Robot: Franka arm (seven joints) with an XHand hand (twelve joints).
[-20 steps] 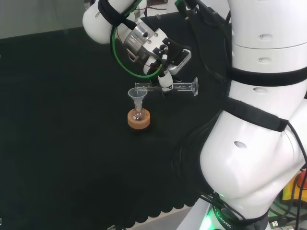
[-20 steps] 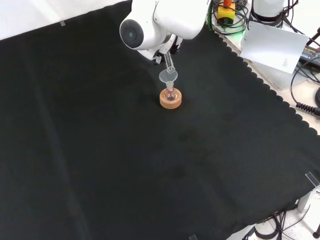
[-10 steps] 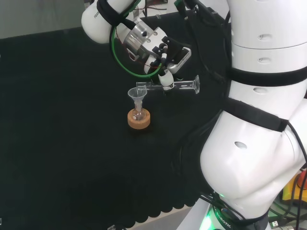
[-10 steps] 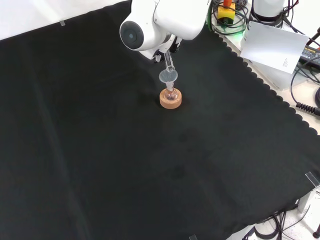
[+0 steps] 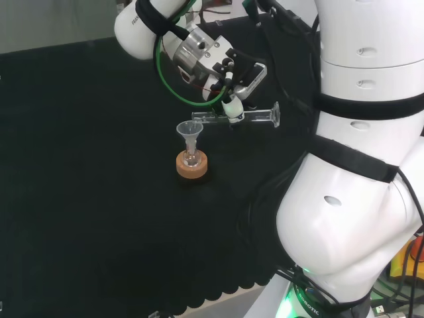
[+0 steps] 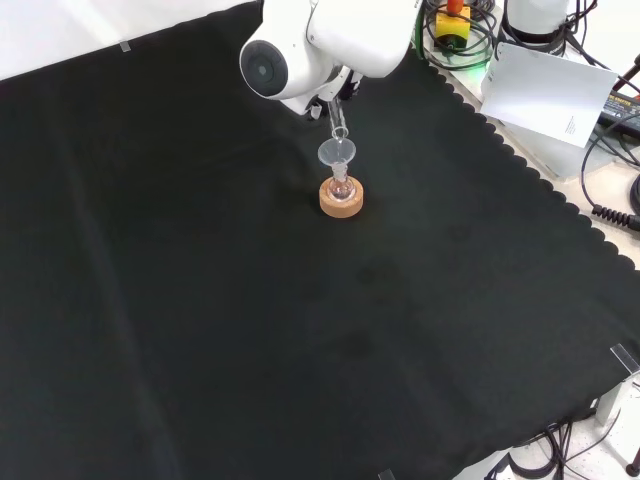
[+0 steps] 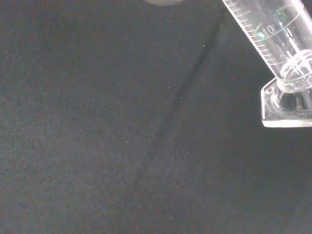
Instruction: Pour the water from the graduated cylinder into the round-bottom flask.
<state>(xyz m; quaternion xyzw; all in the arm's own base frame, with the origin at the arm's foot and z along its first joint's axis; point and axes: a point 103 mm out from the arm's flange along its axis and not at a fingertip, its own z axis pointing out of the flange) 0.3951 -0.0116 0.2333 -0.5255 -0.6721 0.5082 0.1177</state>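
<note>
Head view: I see the hand (image 5: 228, 73) curled round the graduated cylinder (image 5: 238, 117), holding it about level above the cloth (image 5: 86, 165), base to the right, mouth just over the funnel (image 5: 189, 132). Funnel sits in the round-bottom flask (image 5: 191, 159) on its cork ring (image 5: 191, 167). Front view: cylinder tip (image 6: 338, 120) just above funnel (image 6: 337, 154). Wrist view: cylinder's base and scale (image 7: 278, 53) close up.

White arm (image 5: 358, 132), black bands, green cable (image 5: 165, 79); black-white hand (image 5: 232, 73).
</note>
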